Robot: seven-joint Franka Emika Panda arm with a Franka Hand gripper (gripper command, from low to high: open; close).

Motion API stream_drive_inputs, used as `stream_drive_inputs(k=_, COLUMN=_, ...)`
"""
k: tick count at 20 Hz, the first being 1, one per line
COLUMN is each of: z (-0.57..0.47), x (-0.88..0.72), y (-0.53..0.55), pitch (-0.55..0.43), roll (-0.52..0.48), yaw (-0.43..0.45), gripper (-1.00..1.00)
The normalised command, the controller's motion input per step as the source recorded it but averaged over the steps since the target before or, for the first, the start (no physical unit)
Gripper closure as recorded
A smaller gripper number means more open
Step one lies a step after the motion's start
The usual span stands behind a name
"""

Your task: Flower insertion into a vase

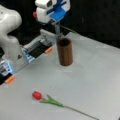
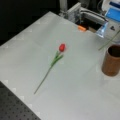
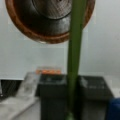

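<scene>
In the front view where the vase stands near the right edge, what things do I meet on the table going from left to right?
Red tulip lying on the table → orange tab → vase, with the gripper above it holding a green stem.

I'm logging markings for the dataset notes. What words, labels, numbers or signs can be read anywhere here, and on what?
Readable text: none.
Gripper, holding a green stem above the vase: no legible marking.
Vase: plain brown sides, no label.
Red tulip lying on the grey table: no tag or print.
Robot base: a small dark mark, too blurred to read.
</scene>
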Motion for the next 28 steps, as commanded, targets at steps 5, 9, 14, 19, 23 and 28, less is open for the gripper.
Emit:
stream_drive_inputs(k=5, z=-0.13, x=-0.32, y=0.10, pitch=-0.076, roll=0.116, yaw=0.052, gripper=1.00)
stream_drive_inputs(k=9, z=-0.12, x=-0.30, y=0.06, pitch=-0.090, roll=0.109, yaw=0.028, gripper=1.00)
stream_drive_inputs(k=14, z=-0.12, x=-0.33, y=0.03, pitch=-0.043, roll=0.092, yaw=0.015, gripper=1.00)
stream_drive_inputs(k=19, z=-0.10, x=-0.32, y=0.03, pitch=-0.059, roll=0.097, yaw=0.010, gripper=1.00)
stream_drive_inputs(k=23, z=-0.11, x=-0.27, y=0.04, pitch=-0.083, roll=0.105, yaw=0.006, gripper=1.00)
stream_drive_inputs(k=28, z=-0.11, x=-0.27, y=0.03, pitch=-0.085, roll=0.106, yaw=0.003, gripper=1.00)
